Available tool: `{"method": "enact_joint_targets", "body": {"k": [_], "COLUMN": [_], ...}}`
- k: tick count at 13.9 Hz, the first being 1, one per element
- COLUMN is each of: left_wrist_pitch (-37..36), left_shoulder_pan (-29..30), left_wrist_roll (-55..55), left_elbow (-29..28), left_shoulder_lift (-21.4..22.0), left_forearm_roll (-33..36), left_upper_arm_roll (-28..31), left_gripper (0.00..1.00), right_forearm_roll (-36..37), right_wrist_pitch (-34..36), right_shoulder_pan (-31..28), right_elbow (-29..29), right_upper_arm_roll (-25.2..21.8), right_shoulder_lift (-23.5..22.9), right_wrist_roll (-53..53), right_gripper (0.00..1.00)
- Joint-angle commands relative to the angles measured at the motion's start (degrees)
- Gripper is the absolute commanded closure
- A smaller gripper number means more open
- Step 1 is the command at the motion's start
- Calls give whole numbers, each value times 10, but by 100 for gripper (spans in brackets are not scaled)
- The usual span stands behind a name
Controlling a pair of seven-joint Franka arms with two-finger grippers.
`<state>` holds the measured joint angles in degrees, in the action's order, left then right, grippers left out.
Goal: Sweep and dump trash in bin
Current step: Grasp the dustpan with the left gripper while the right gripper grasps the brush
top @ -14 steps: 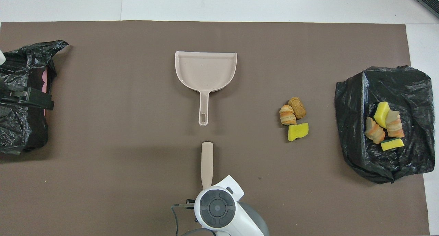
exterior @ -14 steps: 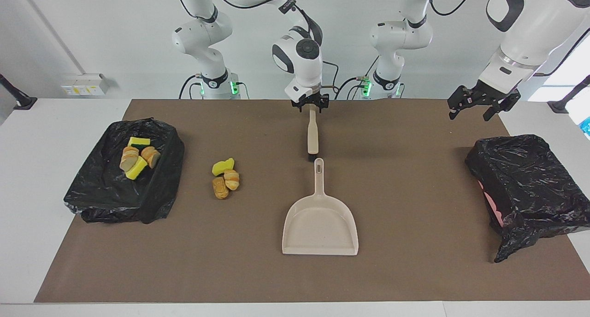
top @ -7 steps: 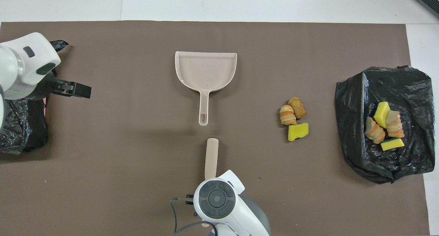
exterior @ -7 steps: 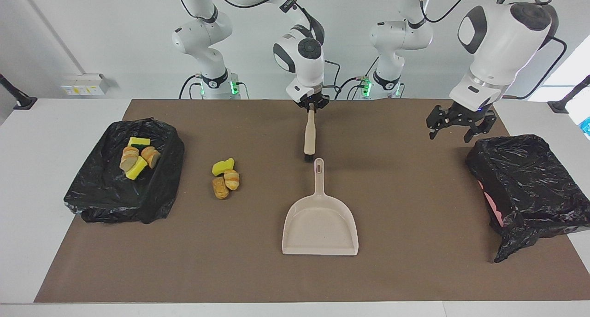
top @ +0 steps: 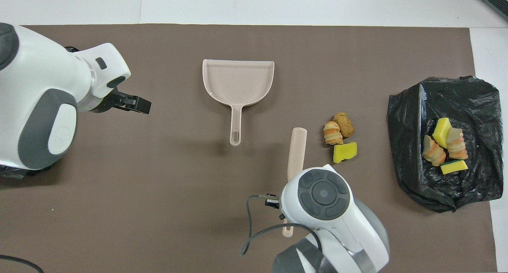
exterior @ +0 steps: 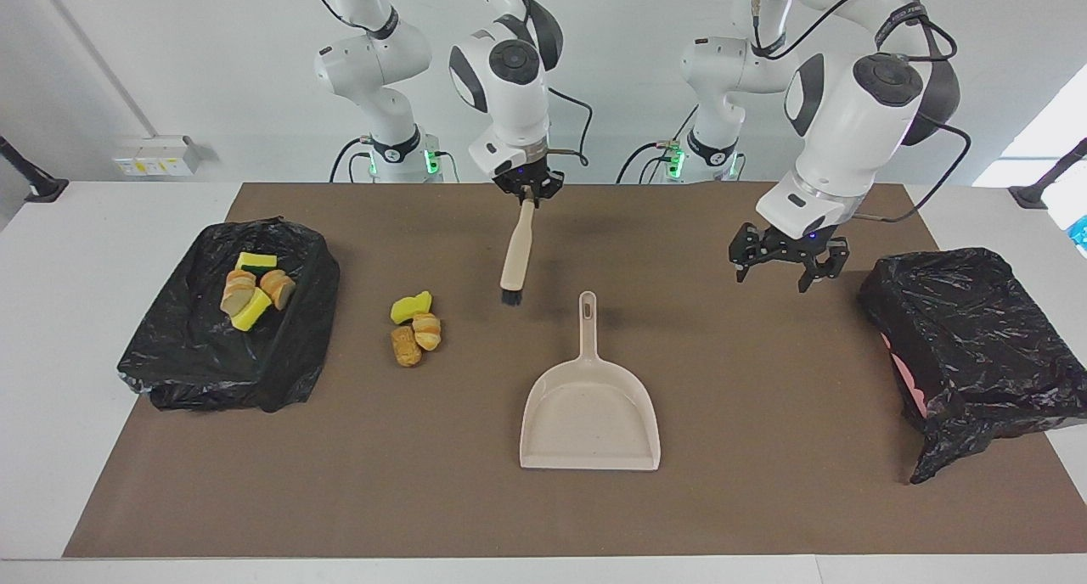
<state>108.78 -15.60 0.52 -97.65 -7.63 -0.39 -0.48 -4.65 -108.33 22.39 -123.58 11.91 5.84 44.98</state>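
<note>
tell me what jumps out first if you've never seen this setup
The right claw holds a beige brush hanging over the brown mat, beside three loose scraps. An empty dustpan lies mid-table, and the open left claw hangs over the mat near it. A black-lined bin at the right arm's end holds more scraps.

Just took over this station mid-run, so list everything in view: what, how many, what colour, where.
loose trash: three scraps, one yellow-green, two orange-brown, on the mat between the dustpan and the bin at the right arm's end
binned trash: four scraps, yellow and orange-brown, in that bin
bins: two, black-bagged, one at the right arm's end, one at the left arm's end
dustpan: one, beige, mid-mat, handle toward the robots
brush: one, beige with dark bristles, hanging from the right gripper
mat: one, brown
right gripper: shut on the brush handle
left gripper: open, over bare mat
</note>
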Motion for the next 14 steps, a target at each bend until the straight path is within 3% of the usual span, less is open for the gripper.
{"method": "enact_joint_targets", "body": {"k": [1,6,9,12,14], "left_wrist_pitch": [2,41,78,106,108], "left_shoulder_pan": [-51,-128,-166,-175,-192], "left_wrist_roll": [-67,-170,-218,-249,-252], "left_elbow": [47,89,89,84,79], "left_shoulder_lift": [-69,-141,-162,-162,-164], "left_forearm_roll": [16,14,14,15,15], "left_upper_arm_roll": [7,8,8,7,8], "left_gripper": [0,0,0,0,0], "right_forearm_roll": [64,176,234,231,192], "right_wrist_pitch": [44,61,33,7,0], "right_shoulder_pan": [-67,-171,-207,-212,-212], "right_elbow": [-12,-25,-26,-26,-21], "right_upper_arm_roll": [7,8,10,12,13], "right_shoulder_lift": [5,0,-35,-61,-70], "right_wrist_roll": [-74,-281,-335,-337,-338], "right_gripper": [100,100,100,100,100]}}
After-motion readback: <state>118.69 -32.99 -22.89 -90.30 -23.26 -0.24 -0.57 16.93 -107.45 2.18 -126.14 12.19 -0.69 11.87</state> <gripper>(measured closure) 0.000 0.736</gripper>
